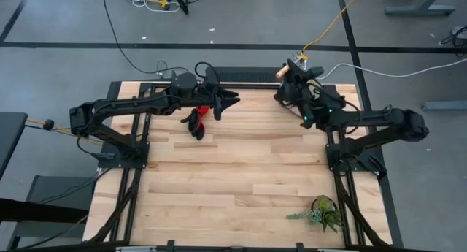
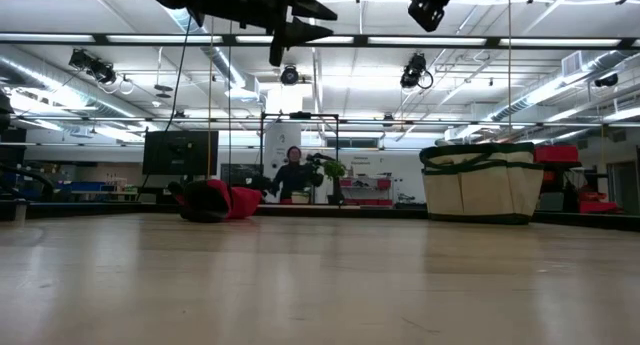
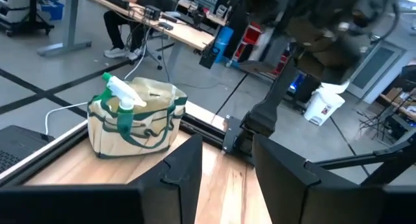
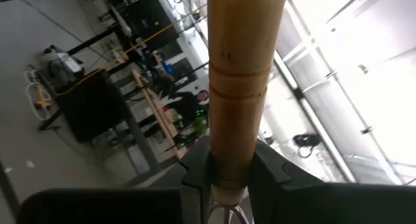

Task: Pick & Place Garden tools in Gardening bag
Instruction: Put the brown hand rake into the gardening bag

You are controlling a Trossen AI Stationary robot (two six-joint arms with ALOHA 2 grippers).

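Plainly, the wooden table (image 1: 241, 172) carries very little now, which suggests the task is well along. Both arms reach toward its far edge, the left arm (image 1: 124, 109) from one side and the right arm (image 1: 372, 124) from the other.

Next in size is the bag (image 2: 478, 182), beige with green trim, standing upright at the far right corner, largely hidden under the right arm in the high view. From the left wrist view a green-and-white spray bottle (image 3: 119, 94) sticks out of its top, so at least one item is already inside. A leafy plant (image 1: 323, 214) sits at the near right corner, well apart from the work.

The gloves (image 1: 197, 120), red and black, lie in a heap on the table near the far left, just beside the left gripper (image 1: 222, 102). That gripper hangs raised above the wood with its fingers spread and nothing between them, probably placed to go for the gloves next.

The right gripper (image 4: 224, 175) is pinched on a wooden handle (image 4: 244, 74), held high above the bag. The handle lies roughly level and only the metal prongs of the tool's head are in sight, so which tool it is cannot be told; held so, it looks ready to be lowered in.
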